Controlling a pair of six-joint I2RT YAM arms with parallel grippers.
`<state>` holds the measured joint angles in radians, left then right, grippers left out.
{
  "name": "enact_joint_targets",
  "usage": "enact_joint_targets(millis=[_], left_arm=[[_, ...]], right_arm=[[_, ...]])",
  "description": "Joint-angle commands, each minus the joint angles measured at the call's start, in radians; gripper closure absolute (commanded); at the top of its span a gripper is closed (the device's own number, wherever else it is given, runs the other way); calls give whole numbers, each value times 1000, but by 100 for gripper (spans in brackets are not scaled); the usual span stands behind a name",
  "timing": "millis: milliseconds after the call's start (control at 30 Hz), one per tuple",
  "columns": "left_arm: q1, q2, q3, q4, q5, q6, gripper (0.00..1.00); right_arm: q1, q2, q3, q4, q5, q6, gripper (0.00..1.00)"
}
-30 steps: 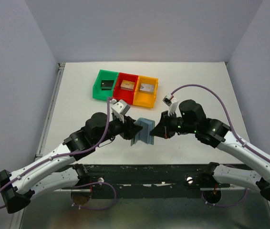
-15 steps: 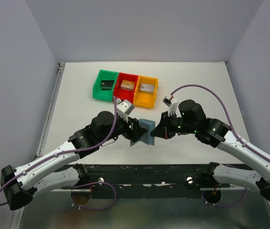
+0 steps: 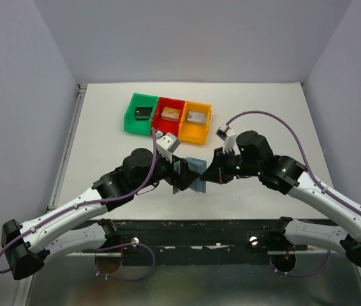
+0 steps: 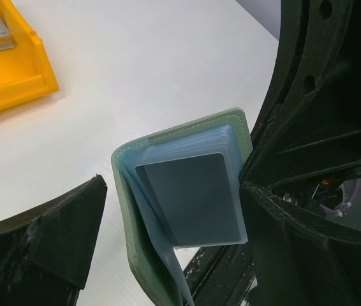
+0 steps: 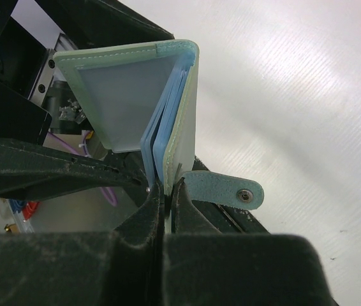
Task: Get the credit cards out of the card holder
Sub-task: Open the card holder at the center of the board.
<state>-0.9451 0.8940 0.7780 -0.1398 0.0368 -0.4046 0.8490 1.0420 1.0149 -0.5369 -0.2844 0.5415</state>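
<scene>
The card holder [image 3: 193, 174] is held open in the air above the table's front, between my two grippers. My right gripper [image 5: 168, 191] is shut on one grey-green cover of the card holder [image 5: 184, 121], next to the closing tab [image 5: 222, 189]. My left gripper [image 4: 174, 210] is open, and its fingers [image 4: 53, 242] stand on either side of the holder [image 4: 132, 248] without gripping it. A dark card [image 4: 193, 197] sits inside a pale blue pocket [image 4: 228, 143]. The other cards are hidden in the pockets.
Green bin [image 3: 141, 113], red bin [image 3: 169, 116] and orange bin [image 3: 195, 122] stand in a row behind the holder, each with a chunky piece inside. The orange bin [image 4: 14, 76] lies at the upper left of the left wrist view. The table's front rail [image 3: 206, 228] is below.
My left gripper has opened fully at the holder, so its open fingers now stand around it. My right gripper kept hold of the holder and barely moved.
</scene>
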Motion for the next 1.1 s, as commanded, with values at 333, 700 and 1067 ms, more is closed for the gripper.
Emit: enact_joint_targets(millis=[333, 700, 1067], left_arm=[[-9, 20, 24, 20, -2, 15, 11], [-14, 26, 23, 14, -11, 24, 16], [-14, -29, 6, -29, -61, 46, 28]], right_arm=[[1, 10, 39, -6, -4, -5, 100], [1, 6, 31, -8, 4, -8, 100], [4, 0, 22, -8, 13, -14, 100]])
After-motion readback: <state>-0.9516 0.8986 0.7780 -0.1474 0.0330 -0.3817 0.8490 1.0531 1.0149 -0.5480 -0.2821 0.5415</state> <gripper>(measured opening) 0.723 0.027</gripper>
